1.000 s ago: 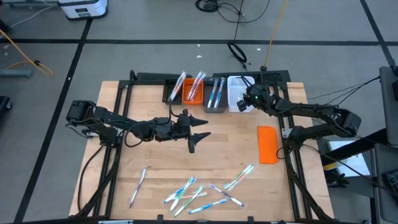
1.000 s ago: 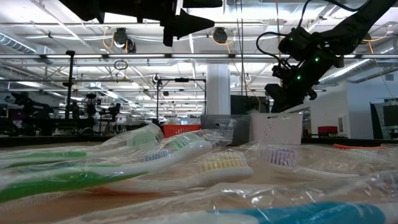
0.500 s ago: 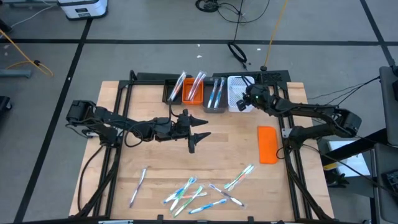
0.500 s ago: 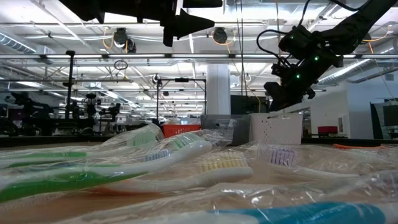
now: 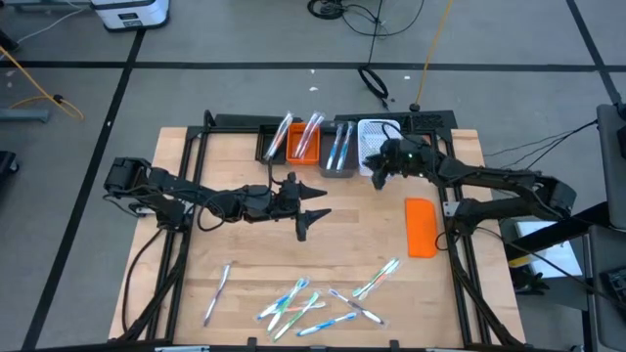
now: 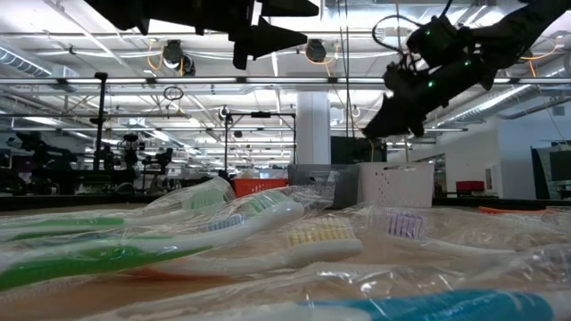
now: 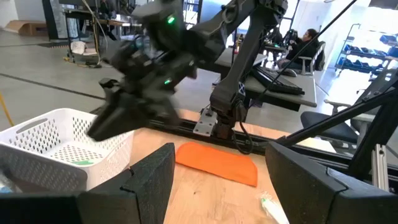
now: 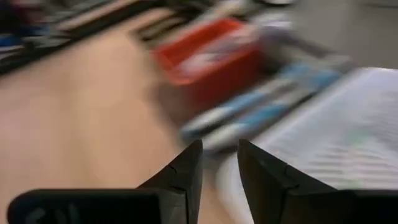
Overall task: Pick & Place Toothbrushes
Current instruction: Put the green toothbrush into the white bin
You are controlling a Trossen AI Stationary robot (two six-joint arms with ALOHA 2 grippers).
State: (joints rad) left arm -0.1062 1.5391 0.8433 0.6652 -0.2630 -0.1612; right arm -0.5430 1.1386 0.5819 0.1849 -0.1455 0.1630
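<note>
Right fingers: narrowly apart, empty, above white basket.
Left fingers: spread wide, empty, mid-worktop.
Toothbrushes: scattered near front edge.

The right wrist view is smeared: an orange bin, bluish toothbrushes and a white basket show only as streaks. In the low view, the near toothbrushes are blurred under crinkled wrap, and the picture's top edge crops both arms.
</note>
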